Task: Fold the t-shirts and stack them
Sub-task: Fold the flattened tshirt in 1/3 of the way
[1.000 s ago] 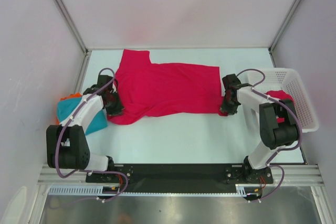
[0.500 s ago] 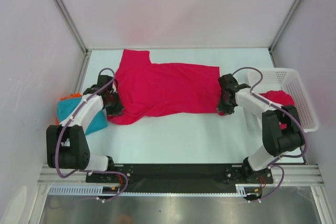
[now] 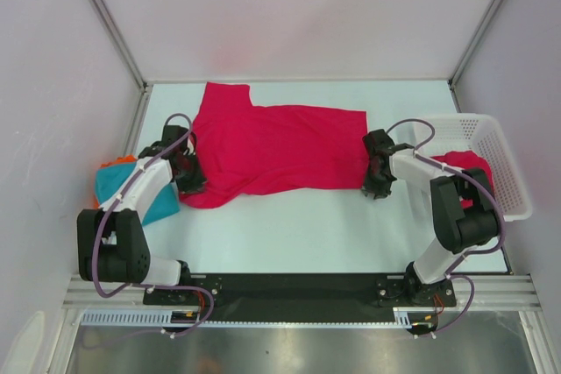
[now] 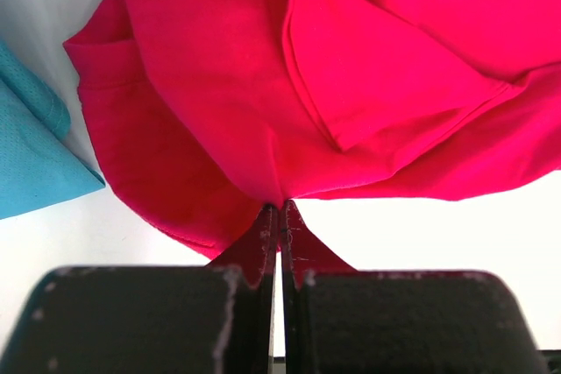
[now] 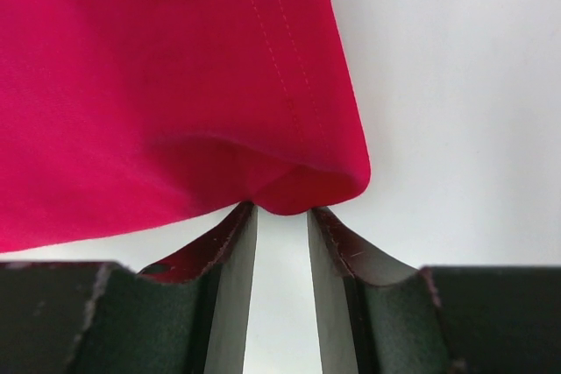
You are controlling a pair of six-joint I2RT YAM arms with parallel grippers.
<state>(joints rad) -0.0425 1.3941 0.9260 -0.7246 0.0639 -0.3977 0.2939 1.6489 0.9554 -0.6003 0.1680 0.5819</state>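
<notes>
A crimson t-shirt [image 3: 272, 146] lies spread across the white table, one sleeve pointing to the back left. My left gripper [image 3: 191, 185] is shut on its near left corner; in the left wrist view the cloth [image 4: 289, 85] bunches into the closed tips [image 4: 279, 209]. At the shirt's near right corner my right gripper [image 3: 375, 187] is open, and the hemmed corner [image 5: 307, 181] bulges just ahead of the parted tips [image 5: 280, 209]. A folded teal t-shirt [image 3: 131, 192] lies at the left edge. A second crimson t-shirt [image 3: 466, 164] sits in the basket.
The white mesh basket [image 3: 508, 172] stands at the right edge beside my right arm. Something orange [image 3: 123, 161] peeks out behind the teal shirt. Bare table [image 3: 298, 225] runs along the front, with enclosure walls on three sides.
My right gripper's jaws have parted wider at the shirt's corner, and that wrist has shifted slightly toward the front. The left arm and the shirt have stayed put.
</notes>
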